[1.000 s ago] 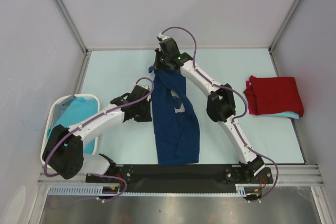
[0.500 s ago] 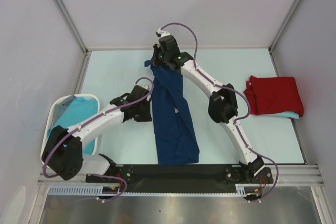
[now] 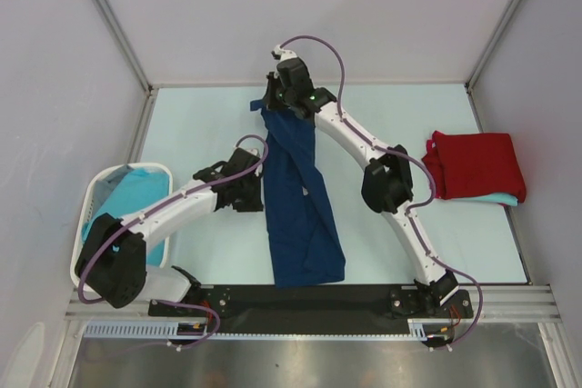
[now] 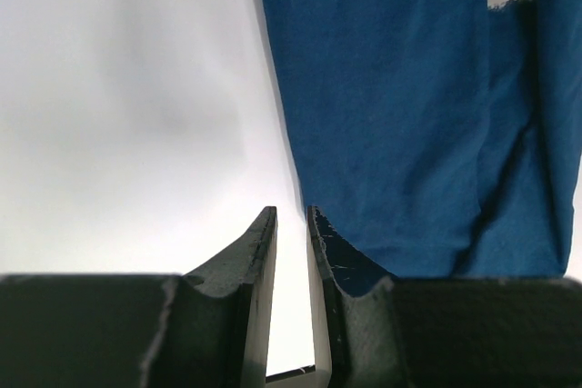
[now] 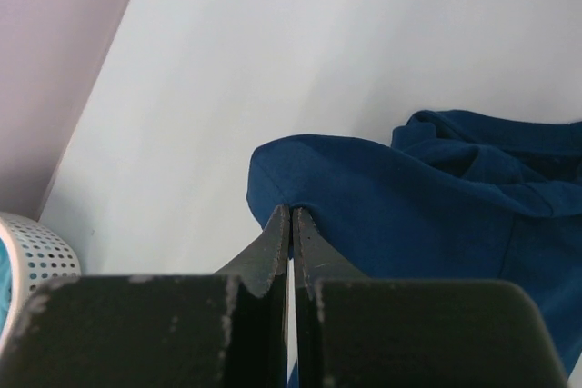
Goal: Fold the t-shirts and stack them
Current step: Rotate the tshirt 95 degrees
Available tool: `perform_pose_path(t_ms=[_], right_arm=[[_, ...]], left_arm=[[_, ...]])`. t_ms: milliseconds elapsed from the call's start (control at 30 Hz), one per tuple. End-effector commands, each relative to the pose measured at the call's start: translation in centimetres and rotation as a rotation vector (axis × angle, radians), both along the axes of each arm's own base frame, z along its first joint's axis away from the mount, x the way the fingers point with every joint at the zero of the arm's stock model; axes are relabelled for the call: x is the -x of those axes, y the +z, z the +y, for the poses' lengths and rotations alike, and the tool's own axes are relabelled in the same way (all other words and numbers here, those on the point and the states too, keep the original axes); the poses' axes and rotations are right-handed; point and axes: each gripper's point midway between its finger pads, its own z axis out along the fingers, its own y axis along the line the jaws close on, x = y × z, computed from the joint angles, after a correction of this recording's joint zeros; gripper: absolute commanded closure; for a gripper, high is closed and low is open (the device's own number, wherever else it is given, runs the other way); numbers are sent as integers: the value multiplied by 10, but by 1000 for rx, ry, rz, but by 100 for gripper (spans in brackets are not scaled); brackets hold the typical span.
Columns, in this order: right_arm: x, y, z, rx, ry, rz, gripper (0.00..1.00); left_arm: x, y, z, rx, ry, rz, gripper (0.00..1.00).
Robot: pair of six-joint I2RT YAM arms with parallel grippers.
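Pale aqua tabletop (image 3: 200, 124) bearing a navy t-shirt (image 3: 300, 215), drawn out as a long narrow band from the near edge at centre toward the far side; part of a pale print shows midway along it. White perforated basket (image 3: 91, 202), at left, contains a turquoise t-shirt (image 3: 132, 193). Red t-shirt (image 3: 477, 163), folded, lies at right upon a second turquoise t-shirt (image 3: 496, 199). Right end effector (image 5: 291, 211) is pinched closed on the navy t-shirt's far end. Left end effector (image 4: 291, 213) sits just beside the garment's left edge, jaws narrowly parted with nothing between them.
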Motion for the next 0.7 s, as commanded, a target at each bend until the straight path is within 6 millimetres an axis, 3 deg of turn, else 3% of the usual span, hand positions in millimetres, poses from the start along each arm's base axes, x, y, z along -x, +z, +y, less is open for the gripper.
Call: perform_pose_path(t_ms=[0, 300, 333, 467, 567, 667], right_arm=[[-11, -14, -3, 7, -13, 1, 100], [-19, -51, -14, 38, -34, 62, 99], [-21, -51, -16, 38, -41, 62, 86], [-24, -47, -22, 38, -63, 58, 55], [-26, -27, -27, 39, -87, 21, 37], [-27, 7, -38, 36, -122, -37, 20]], left_arm=[[-5, 4, -7, 11, -20, -17, 75], [-9, 1, -9, 3, -21, -9, 76], [-9, 1, -10, 2, -22, -6, 76], [-12, 1, -12, 2, -23, -6, 76], [-14, 2, -14, 5, -23, -6, 76], [-17, 7, -16, 14, -21, -19, 76]])
